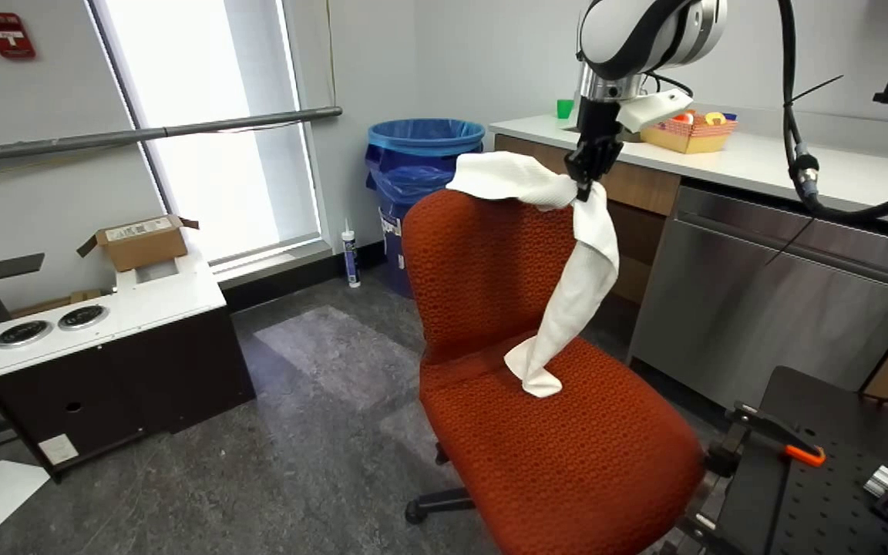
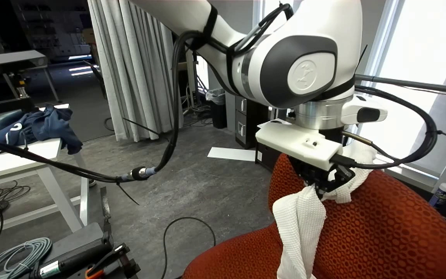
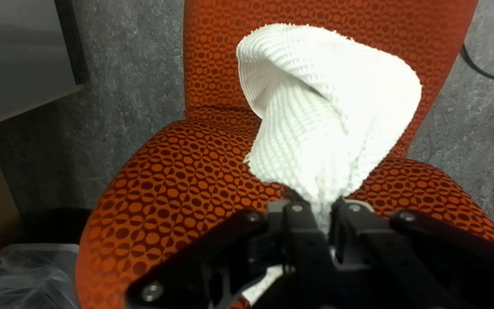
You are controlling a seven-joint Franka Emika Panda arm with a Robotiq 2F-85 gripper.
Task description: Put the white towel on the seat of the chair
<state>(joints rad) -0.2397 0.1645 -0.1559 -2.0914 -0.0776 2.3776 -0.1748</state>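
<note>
The white towel (image 1: 579,285) is pinched near its middle by my gripper (image 1: 584,193), just above the top edge of the chair's backrest (image 1: 482,270). One part lies over the backrest top. The other hangs down in front, and its lower end touches the rear of the rust-red seat (image 1: 583,455). In an exterior view the gripper (image 2: 319,192) holds the towel (image 2: 300,228) above the seat (image 2: 234,255). In the wrist view the fingers (image 3: 323,210) are closed on bunched towel (image 3: 307,111). The seat (image 3: 215,56) shows at the top, partly covered by towel.
A blue-lined bin (image 1: 425,139) stands behind the chair. A counter (image 1: 798,166) with a basket (image 1: 689,135) and a steel dishwasher (image 1: 783,293) stand beside it. A black perforated plate (image 1: 829,493) with a clamp is near the seat front. Cables (image 2: 176,116) hang from the arm.
</note>
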